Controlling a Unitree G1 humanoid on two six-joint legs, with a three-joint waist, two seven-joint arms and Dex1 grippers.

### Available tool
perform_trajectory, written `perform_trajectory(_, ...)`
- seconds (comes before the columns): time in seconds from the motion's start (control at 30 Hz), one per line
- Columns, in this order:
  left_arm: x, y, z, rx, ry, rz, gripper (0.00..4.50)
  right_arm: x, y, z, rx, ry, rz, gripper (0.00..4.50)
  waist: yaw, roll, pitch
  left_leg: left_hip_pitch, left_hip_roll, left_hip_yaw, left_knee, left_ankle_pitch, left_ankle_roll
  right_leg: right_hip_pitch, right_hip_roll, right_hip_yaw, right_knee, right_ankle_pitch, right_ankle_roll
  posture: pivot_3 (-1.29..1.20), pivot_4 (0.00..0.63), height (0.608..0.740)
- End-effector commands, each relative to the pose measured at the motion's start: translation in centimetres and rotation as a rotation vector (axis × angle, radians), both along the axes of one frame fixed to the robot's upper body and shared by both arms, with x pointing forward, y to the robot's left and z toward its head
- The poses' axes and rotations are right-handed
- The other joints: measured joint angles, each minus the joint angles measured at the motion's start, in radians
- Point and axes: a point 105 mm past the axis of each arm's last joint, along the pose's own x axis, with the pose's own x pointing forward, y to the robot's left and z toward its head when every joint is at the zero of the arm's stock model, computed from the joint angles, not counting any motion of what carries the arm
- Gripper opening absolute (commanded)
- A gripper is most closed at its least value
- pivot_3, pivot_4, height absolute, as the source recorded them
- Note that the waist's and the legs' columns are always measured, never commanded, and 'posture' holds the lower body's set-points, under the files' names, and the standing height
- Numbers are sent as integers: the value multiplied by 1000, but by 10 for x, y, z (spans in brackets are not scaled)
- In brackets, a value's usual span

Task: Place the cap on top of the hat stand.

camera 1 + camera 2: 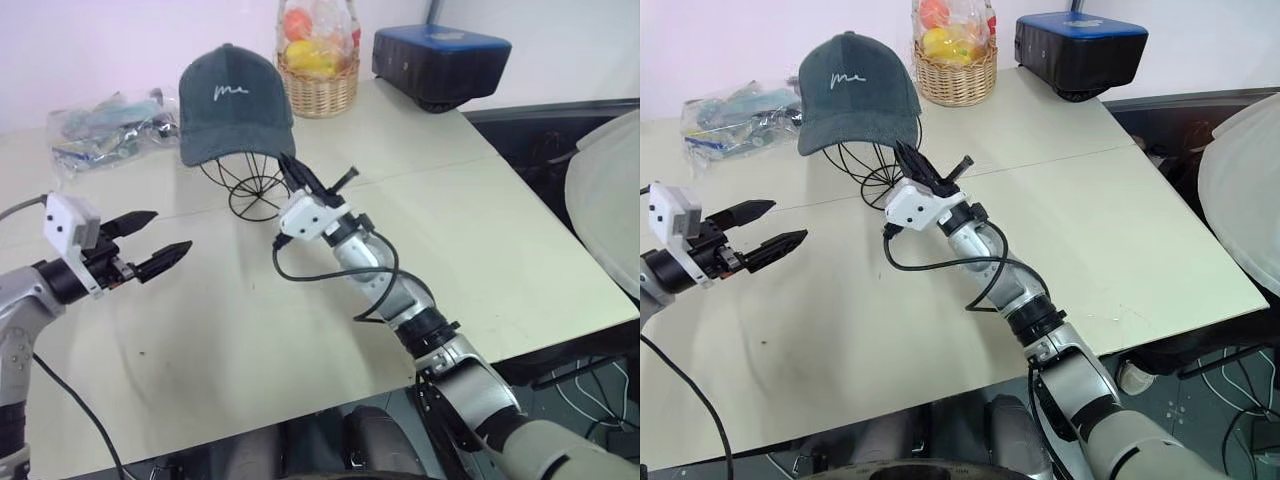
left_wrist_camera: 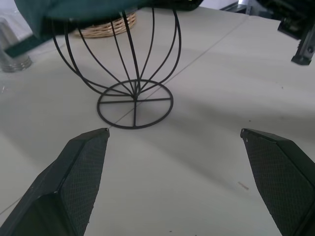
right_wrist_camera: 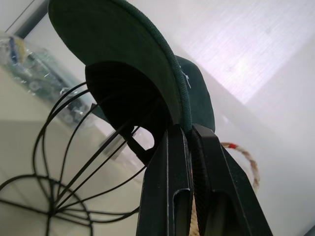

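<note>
- Your right wrist view shows what the head views cannot: the right claw (image 3: 189, 142) pinched shut on the rim of the cap (image 1: 234, 102), at the brim's edge, with the hat stand (image 1: 255, 185) wires just under the cap.
- Your left wrist view gives the hat stand's ring base flat on the bench (image 1: 480, 240), the cap's hem draped over the wire sphere's top.
- From the head views, the cap sits on top of the hat stand, brim toward you.
- Left claw (image 1: 150, 245) hangs open, empty, near the hat stand on its left, apart from it.
- Bare bench lies between you and the hat stand and off to its right, as far as the edge.
- Behind the hat stand: a wicker basket (image 1: 318, 85) of fruit, a dark blue box (image 1: 440, 62) to its right, crumpled plastic bags (image 1: 105, 125) to its left, a pale wall beyond.
</note>
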Motion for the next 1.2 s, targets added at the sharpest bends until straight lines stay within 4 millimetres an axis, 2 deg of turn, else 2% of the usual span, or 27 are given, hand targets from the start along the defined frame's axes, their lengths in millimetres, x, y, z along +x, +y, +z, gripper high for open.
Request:
perform_trajectory(0.03,-5,2,15,21,-48,7,4500,-6,5,3,21,-27,26,63,0,0,0,0,0,0,0,0,0,0,0,0,0,0,0,0,150,740)
perform_trajectory(0.13,-5,5,16,26,-50,15,4500,-5,3,-8,11,10,16,63,1,0,0,0,0,0,0,0,0,0,0,0,0,0,0,0,150,740)
perform_trajectory(0.27,-6,12,25,36,-65,30,4500,-11,3,-36,-38,68,35,63,0,0,0,0,0,0,0,0,0,0,0,0,0,0,0,0,150,740)
perform_trajectory(0.47,-6,19,33,37,-83,49,4500,-15,5,-59,-75,147,79,63,-2,0,0,2,0,0,-1,0,0,1,0,0,0,0,0,0,150,740)
perform_trajectory(0.67,-6,18,31,39,-80,51,4500,-18,8,-72,-140,160,99,63,-2,0,0,2,0,0,-1,0,0,1,0,0,0,0,0,0,150,740)
perform_trajectory(0.93,-7,18,27,36,-78,57,4500,-18,5,-91,-389,0,68,63,-2,0,0,2,0,0,-1,0,0,1,0,0,0,0,0,0,150,740)
perform_trajectory(1.2,-5,16,25,29,-77,54,4500,-17,3,-87,-465,-104,42,63,-1,0,0,2,0,0,-1,0,0,1,0,1,0,0,0,0,150,740)
